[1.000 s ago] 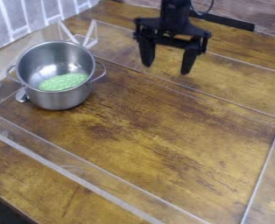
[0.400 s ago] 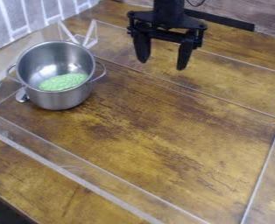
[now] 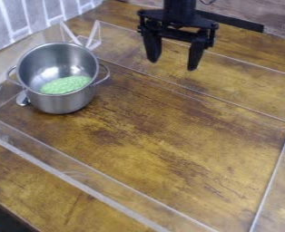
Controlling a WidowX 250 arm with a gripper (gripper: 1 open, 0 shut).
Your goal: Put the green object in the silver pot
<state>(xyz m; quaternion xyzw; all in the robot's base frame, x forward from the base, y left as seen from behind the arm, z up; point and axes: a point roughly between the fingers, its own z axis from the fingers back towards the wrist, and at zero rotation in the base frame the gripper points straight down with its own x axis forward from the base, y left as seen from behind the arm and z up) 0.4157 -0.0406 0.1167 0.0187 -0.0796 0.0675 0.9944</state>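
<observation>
Inside silver pot (image 3: 58, 77): green object (image 3: 63, 85), lying flat. Above wooden table (image 3: 170, 127): gripper (image 3: 175, 58), spread wide, empty.

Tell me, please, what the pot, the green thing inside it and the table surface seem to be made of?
The silver pot looks like polished steel: its walls are bright and reflective. The green object lying inside it seems soft, perhaps foam or cloth, since its surface is matte and speckled; this cannot be confirmed. The table appears to be dark wood, or a wood-pattern laminate, with visible grain and plank seams.
</observation>
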